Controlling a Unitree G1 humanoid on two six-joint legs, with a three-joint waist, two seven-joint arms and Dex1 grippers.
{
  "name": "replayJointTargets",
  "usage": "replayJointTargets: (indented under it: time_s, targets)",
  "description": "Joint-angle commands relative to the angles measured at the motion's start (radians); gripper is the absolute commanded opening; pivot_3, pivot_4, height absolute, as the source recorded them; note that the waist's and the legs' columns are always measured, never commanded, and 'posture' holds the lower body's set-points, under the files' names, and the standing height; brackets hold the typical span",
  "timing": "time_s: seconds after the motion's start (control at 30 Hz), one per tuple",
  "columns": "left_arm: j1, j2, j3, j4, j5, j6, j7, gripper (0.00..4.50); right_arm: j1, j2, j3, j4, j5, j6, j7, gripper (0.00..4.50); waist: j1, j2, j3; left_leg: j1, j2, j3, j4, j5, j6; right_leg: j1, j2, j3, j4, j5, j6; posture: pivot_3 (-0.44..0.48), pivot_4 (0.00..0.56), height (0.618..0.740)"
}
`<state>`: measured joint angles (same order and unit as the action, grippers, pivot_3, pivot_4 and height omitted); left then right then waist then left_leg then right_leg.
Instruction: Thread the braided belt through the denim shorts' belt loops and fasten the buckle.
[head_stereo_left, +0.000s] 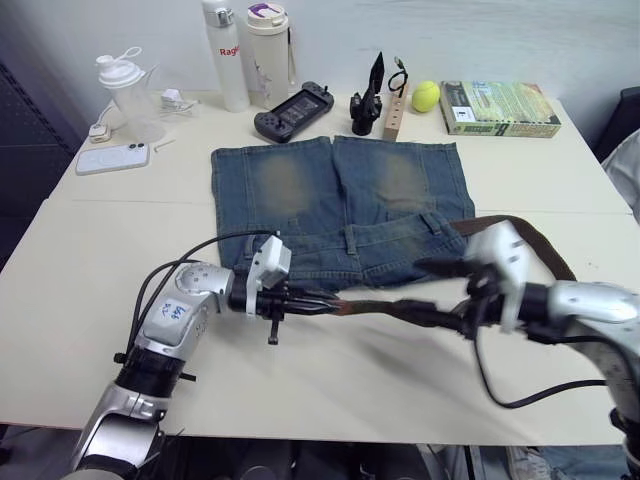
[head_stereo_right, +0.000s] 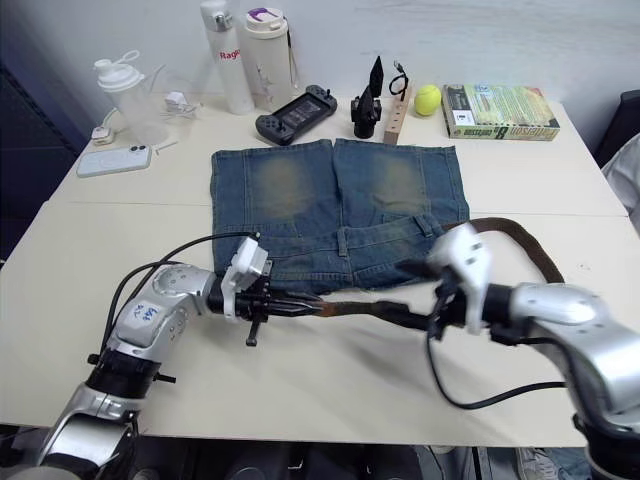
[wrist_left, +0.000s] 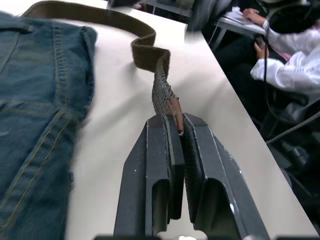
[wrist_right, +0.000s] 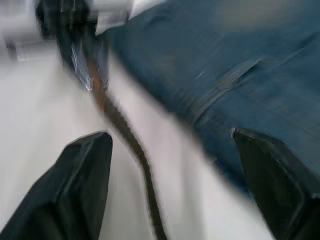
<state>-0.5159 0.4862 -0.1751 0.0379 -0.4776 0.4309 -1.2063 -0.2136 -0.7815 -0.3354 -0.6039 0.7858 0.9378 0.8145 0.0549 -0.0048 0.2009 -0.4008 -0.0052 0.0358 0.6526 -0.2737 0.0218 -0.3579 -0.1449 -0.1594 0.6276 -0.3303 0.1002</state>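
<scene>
The denim shorts (head_stereo_left: 340, 205) lie flat at mid-table, waistband toward me, with belt loops (head_stereo_left: 351, 238) along it. The braided belt (head_stereo_left: 375, 308) stretches just in front of the waistband, then curves back in a loop (head_stereo_left: 545, 245) at the right. My left gripper (head_stereo_left: 325, 303) is shut on the belt's brown tip (wrist_left: 175, 117), off the left front of the waistband. My right gripper (head_stereo_left: 428, 293) is open, one finger (wrist_right: 85, 185) on each side of the strap without touching it. The buckle is out of view.
Along the far edge stand two bottles (head_stereo_left: 248, 50), a shaker cup (head_stereo_left: 125, 85), a phone (head_stereo_left: 112, 157), a game controller (head_stereo_left: 292, 110), a black tool (head_stereo_left: 366, 100), a tennis ball (head_stereo_left: 426, 96) and a book (head_stereo_left: 498, 108). A seated person (wrist_left: 285, 65) is beyond the table's right edge.
</scene>
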Motion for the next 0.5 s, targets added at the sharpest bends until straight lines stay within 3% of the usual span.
replayJointTargets:
  time_s: [0.03,0.1,0.23,0.4,0.5]
  targets:
    - [-0.056,-0.046,0.039,0.039,-0.088,0.102,-0.005,0.0,0.039,0.056,-0.216,0.007,0.478,0.065,-0.127,3.84,-0.003,0.0,0.0,0.0,0.0,0.0,0.0,0.0,0.0,0.0,0.0,0.0,0.0,0.0,0.0,0.0,0.15,0.72]
    - [-0.057,-0.066,0.065,0.023,-0.137,0.177,0.019,0.0,0.134,0.062,-0.218,-0.031,0.735,0.054,-0.2,3.84,-0.004,0.0,0.0,0.0,0.0,0.0,-0.001,0.0,0.001,0.0,0.0,0.0,0.0,0.001,0.001,0.0,0.15,0.72]
    - [-0.015,-0.079,0.128,-0.07,-0.248,0.325,0.091,0.0,0.314,0.07,-0.088,-0.145,0.922,0.008,-0.374,3.84,-0.014,0.0,0.0,0.0,0.0,-0.001,-0.002,0.0,0.001,0.0,0.0,0.001,-0.002,0.001,0.0,0.0,0.15,0.72]
    - [0.058,-0.105,0.239,-0.199,-0.446,0.517,0.217,0.0,0.467,0.205,0.104,-0.129,0.949,-0.105,-0.652,3.84,-0.03,-0.001,-0.001,0.003,0.0,0.0,-0.002,0.0,0.001,0.002,-0.002,0.003,0.0,0.001,0.001,0.0,0.15,0.72]
    - [0.086,-0.117,0.265,-0.242,-0.509,0.574,0.277,0.0,0.497,0.287,0.185,-0.117,0.904,-0.15,-0.711,3.84,-0.03,-0.001,-0.001,0.003,0.0,0.0,-0.002,0.0,0.001,0.001,-0.002,0.003,0.0,0.001,0.001,0.0,0.15,0.72]
